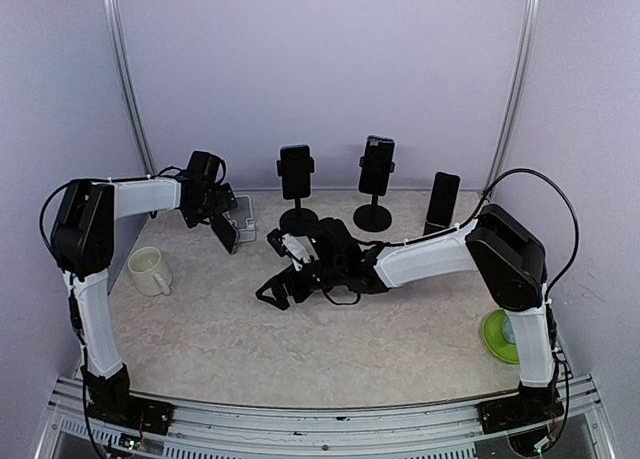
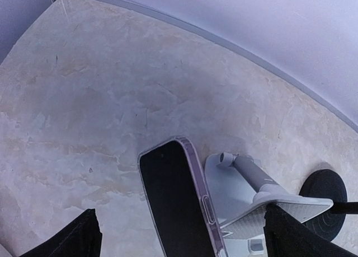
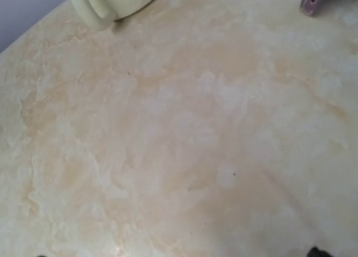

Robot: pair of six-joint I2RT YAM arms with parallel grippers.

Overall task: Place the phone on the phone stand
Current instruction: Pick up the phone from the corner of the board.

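Lilac walls (image 1: 330, 69) close in a marbled beige tabletop (image 1: 400, 329). At its back left, the left gripper (image 1: 218, 217) hangs over a white phone stand (image 2: 254, 192). The phone (image 2: 179, 206), dark-screened in a clear purplish case, stands tilted just beside the stand's plate. In the left wrist view it sits between the fingers (image 2: 72, 240), which are spread wide and do not touch it on either side, so nothing is grasped.

Whether its lower edge sits in the stand's cradle or only leans against the stand, I cannot tell, because that edge is out of view.

The right gripper (image 1: 282, 274) hovers low over bare tabletop near the middle. Its fingers are released too and hold nothing. A cream mug (image 1: 150, 271) stands to the left. Two black stands (image 1: 296, 219) at the back already carry phones.

The step looks like the approach to a fresh grip on the phone. Next, the left gripper should move in and close on the phone without brushing its top edge, since a tilted phone on a light stand could tip. If the phone is merely leaning, it will then need to be seated.
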